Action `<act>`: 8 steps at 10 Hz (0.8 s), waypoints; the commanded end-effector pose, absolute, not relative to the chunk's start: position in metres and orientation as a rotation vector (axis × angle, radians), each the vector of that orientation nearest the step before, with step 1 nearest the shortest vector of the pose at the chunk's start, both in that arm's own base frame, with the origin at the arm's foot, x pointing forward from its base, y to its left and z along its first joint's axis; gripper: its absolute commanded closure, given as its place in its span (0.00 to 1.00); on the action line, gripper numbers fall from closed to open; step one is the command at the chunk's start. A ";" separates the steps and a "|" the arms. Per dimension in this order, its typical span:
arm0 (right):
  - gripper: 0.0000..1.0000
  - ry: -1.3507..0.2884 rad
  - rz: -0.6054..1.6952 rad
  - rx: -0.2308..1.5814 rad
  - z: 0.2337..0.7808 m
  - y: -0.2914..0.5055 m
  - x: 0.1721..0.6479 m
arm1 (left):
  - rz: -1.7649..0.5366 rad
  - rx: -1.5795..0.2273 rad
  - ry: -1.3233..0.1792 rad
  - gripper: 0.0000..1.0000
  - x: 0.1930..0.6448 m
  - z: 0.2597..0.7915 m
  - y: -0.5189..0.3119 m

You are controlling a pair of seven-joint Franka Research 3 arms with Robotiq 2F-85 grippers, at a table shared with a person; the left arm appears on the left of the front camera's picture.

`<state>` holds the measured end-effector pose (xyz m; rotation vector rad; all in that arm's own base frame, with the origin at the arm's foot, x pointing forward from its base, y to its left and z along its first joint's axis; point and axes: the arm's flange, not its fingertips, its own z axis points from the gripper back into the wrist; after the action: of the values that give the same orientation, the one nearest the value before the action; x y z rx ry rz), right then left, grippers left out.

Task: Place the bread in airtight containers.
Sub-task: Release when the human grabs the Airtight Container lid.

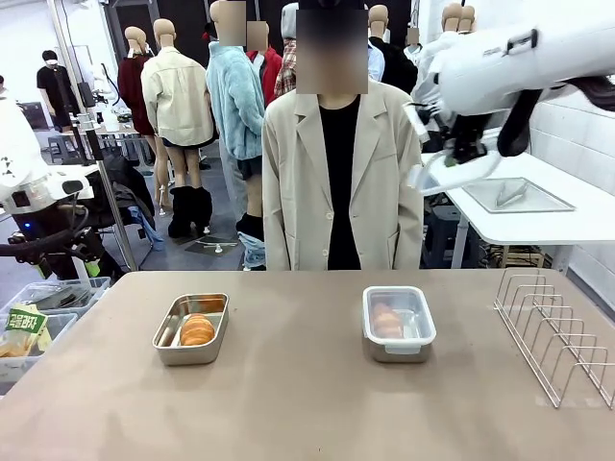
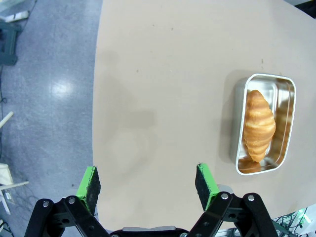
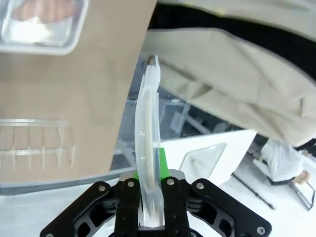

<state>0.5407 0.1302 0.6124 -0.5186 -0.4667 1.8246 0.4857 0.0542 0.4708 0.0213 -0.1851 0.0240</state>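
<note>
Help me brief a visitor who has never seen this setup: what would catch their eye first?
Two steel tins on the tan table: the open tin on the left holds a croissant roll, the lidded tin near the middle another. High on the right, the right gripper grips a clear lid edge-on.

Floor: glossy grey (image 2: 44, 94), light glare.
Table: tan top (image 1: 307, 403).
Side table: white (image 1: 567, 216), right.
Wall: white brick (image 1: 586, 134).
</note>
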 end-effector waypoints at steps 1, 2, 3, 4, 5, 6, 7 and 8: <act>1.00 -0.666 1.751 -0.417 0.605 0.147 0.574 | 0.033 0.027 -0.187 0.00 0.486 0.472 0.055; 1.00 -0.685 1.770 -0.342 0.606 0.160 0.585 | 0.033 0.027 -0.187 0.00 0.486 0.472 0.055; 1.00 -0.667 1.769 -0.344 0.604 0.169 0.592 | 0.033 0.027 -0.187 0.00 0.486 0.472 0.055; 1.00 -0.642 1.752 -0.351 0.599 0.174 0.599 | 0.033 0.027 -0.187 0.00 0.486 0.472 0.055; 1.00 -0.621 1.755 -0.345 0.597 0.176 0.601 | 0.033 0.027 -0.187 0.00 0.486 0.472 0.055; 1.00 -0.616 1.754 -0.337 0.595 0.177 0.603 | 0.033 0.027 -0.187 0.00 0.486 0.472 0.055; 1.00 -0.605 1.760 -0.335 0.594 0.178 0.606 | 0.033 0.027 -0.187 0.00 0.486 0.472 0.055; 1.00 -0.591 1.766 -0.328 0.593 0.180 0.607 | 0.033 0.027 -0.187 0.00 0.486 0.472 0.055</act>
<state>0.6025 0.1771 0.5875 -0.3316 -0.6117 1.7654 0.4858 0.0544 0.4706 0.0212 -0.1848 0.0244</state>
